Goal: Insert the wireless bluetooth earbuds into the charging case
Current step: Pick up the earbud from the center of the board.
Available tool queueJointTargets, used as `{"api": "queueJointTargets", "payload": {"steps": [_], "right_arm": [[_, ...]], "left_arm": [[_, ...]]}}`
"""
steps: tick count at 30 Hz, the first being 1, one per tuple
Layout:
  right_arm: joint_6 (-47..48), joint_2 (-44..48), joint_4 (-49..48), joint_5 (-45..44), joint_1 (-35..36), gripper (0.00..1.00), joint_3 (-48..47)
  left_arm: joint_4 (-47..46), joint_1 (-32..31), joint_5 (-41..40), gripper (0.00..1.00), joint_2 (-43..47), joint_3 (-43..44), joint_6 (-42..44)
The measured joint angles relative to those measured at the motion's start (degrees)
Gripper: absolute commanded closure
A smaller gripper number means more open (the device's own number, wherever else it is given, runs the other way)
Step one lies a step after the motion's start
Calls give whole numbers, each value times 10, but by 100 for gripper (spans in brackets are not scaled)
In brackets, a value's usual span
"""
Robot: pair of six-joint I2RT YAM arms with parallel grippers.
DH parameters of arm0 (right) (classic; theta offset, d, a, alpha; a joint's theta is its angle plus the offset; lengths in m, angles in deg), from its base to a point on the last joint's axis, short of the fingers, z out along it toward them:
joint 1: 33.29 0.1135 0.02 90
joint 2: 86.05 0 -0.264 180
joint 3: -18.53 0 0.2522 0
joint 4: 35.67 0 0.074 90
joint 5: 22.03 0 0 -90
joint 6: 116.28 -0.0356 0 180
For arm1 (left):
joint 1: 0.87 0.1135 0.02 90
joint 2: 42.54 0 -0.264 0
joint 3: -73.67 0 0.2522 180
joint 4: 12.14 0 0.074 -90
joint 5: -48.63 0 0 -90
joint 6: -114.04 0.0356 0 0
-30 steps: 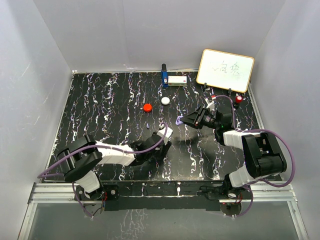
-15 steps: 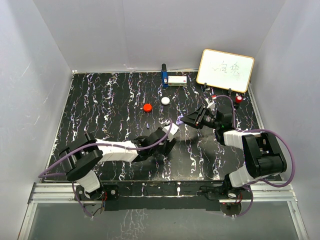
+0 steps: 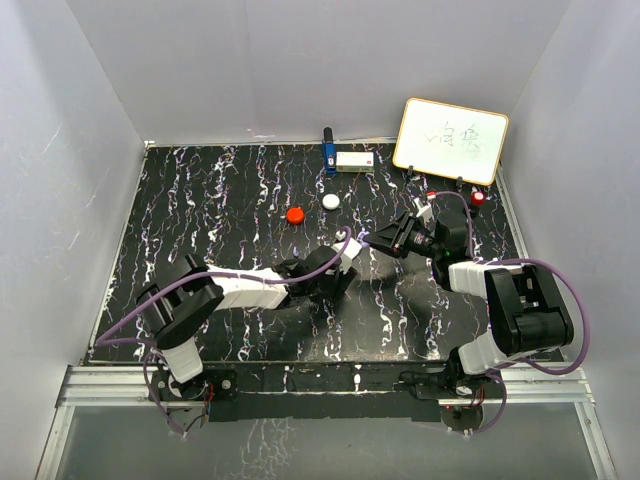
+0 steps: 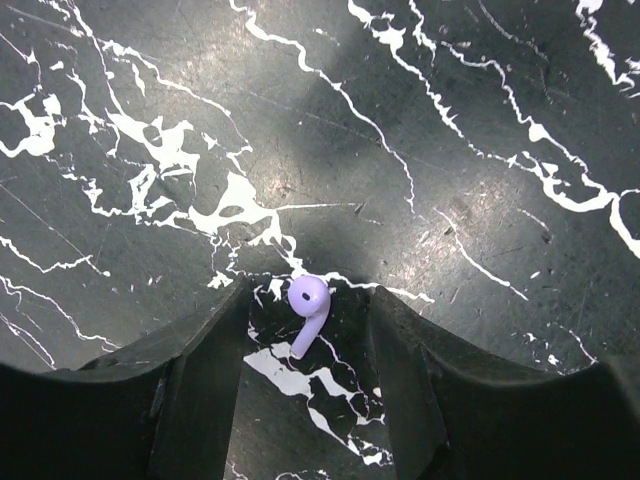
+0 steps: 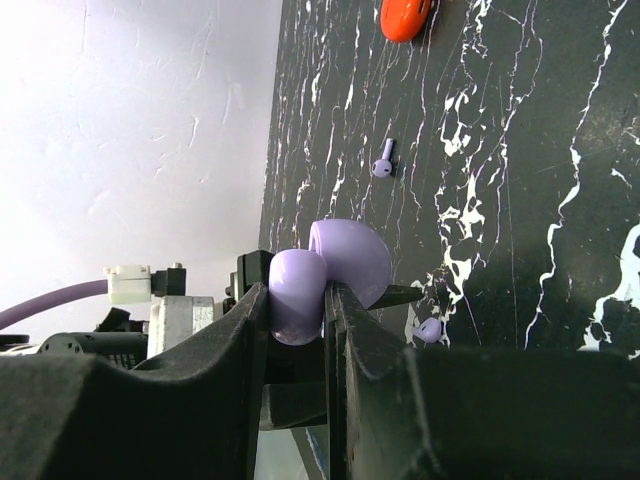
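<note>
Squarely, purple earbud (image 4: 308, 302) between left pincer's (image 4: 308, 290) jaws.

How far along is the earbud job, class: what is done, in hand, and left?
Done: the right gripper has its jaws shut on the purple charging case. In hand: the left gripper, jaws open, straddles a purple earbud lying on the table. Left: grasping and seating it; the right wrist view shows a far earbud and a near earbud on the table, neither cased.
</note>
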Motion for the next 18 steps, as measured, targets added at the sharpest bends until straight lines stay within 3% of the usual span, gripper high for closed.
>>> {"api": "queueJointTargets", "payload": {"steps": [18], "right_arm": [[0, 0, 0, 2, -3, 100, 0]], "left_arm": [[30, 2, 19, 58, -12, 14, -2]]}}
